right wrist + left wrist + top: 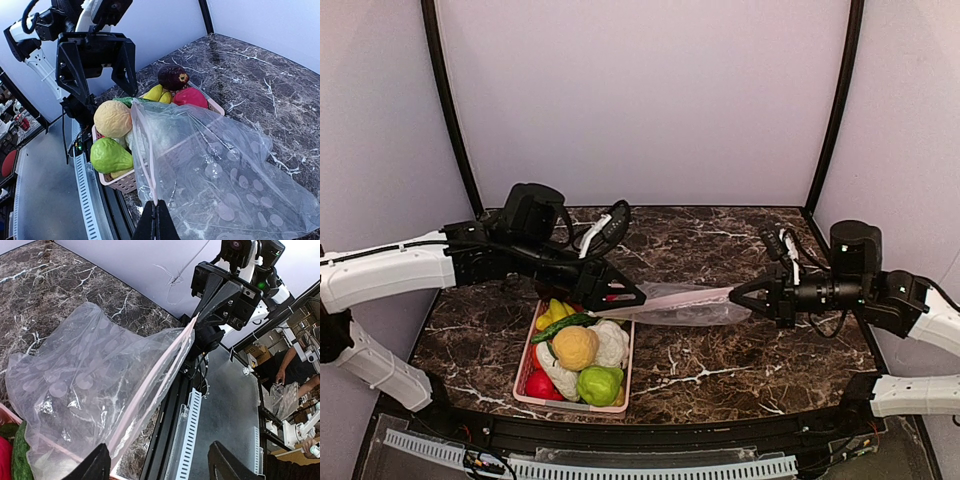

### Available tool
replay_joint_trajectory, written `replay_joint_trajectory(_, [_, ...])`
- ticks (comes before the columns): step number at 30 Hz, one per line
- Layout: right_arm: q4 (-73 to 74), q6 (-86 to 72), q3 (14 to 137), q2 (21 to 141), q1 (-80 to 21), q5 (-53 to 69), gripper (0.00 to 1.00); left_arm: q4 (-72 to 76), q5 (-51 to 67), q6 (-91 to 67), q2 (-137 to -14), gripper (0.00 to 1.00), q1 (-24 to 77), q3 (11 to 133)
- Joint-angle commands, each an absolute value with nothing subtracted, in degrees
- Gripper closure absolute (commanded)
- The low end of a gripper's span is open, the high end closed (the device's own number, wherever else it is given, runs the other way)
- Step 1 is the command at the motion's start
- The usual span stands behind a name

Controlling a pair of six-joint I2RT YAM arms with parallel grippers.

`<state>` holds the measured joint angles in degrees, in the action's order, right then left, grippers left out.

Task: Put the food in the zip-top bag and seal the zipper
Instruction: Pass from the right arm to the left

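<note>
The zip-top bag (692,305) hangs stretched between my two grippers, clear with white dots. My right gripper (156,219) is shut on the corner of its pink zipper (145,153). My left gripper (162,466) is open at the bag's other end. The zipper (150,385) runs just past its left finger (95,466), which does not pinch it. The food lies in a pink basket (570,405) under that end: a yellow-orange ball (112,118), a green fruit (109,155), an eggplant (172,76), a red fruit (190,96), a banana (155,93), a cucumber (560,325) and a cauliflower (612,342).
The basket stands at the near left of the dark marble table (720,365), close to the black front rail (670,432). A perforated cable duct (620,468) runs below the rail. Grey walls close in the back and sides.
</note>
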<state>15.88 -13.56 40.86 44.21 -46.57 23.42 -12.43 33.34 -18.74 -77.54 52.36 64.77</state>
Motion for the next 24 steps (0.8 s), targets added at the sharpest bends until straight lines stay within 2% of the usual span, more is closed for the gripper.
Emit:
replay_joint_trajectory(1, [14.2,-13.3,39.7,44.3,-46.4,25.8,1.00,-11.0,32.3,-18.3,-79.2,0.37,52.9,65.3])
replay_joint_trajectory(9, [13.7,-13.7,39.3,44.5,-46.4,26.7,1.00,-10.4,26.7,-17.1,-81.8,0.47,53.0,66.3])
replay_joint_trajectory(24, [13.0,-13.8,39.5,45.2,-46.4,26.2,1.00,-9.7,31.6,-11.5,-82.2,0.51,53.1,64.6])
